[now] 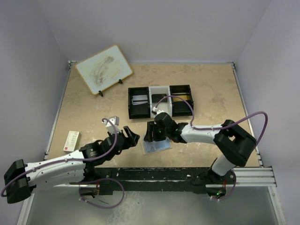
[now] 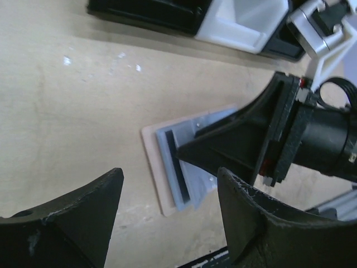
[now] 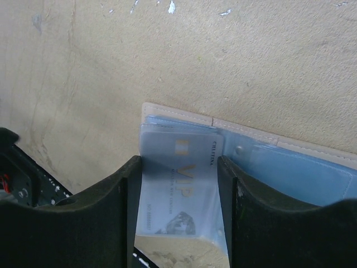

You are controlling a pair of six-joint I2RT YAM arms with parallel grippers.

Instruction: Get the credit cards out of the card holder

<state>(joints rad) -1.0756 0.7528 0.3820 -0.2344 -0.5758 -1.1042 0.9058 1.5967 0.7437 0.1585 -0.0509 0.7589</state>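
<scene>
The card holder (image 1: pixel 156 147) lies open on the table near the middle, pale blue inside with a tan edge (image 3: pixel 290 146). My right gripper (image 1: pixel 152 133) is down on its left half. In the right wrist view its fingers (image 3: pixel 178 162) press both long edges of a silvery credit card (image 3: pixel 181 184) marked VIP, which sits in a clear sleeve. My left gripper (image 1: pixel 131 138) hovers just left of the holder, open with nothing between its fingers (image 2: pixel 170 178). From the left wrist the holder (image 2: pixel 167 167) shows a dark strip along its near side, partly hidden by the right gripper (image 2: pixel 245 139).
A black-and-white three-compartment tray (image 1: pixel 159 89) stands behind the holder, with a grey card (image 1: pixel 139 99) in its left compartment. A wood-framed whiteboard (image 1: pixel 104 69) leans at the back left. A red-and-white box (image 1: pixel 71 141) lies at the left edge.
</scene>
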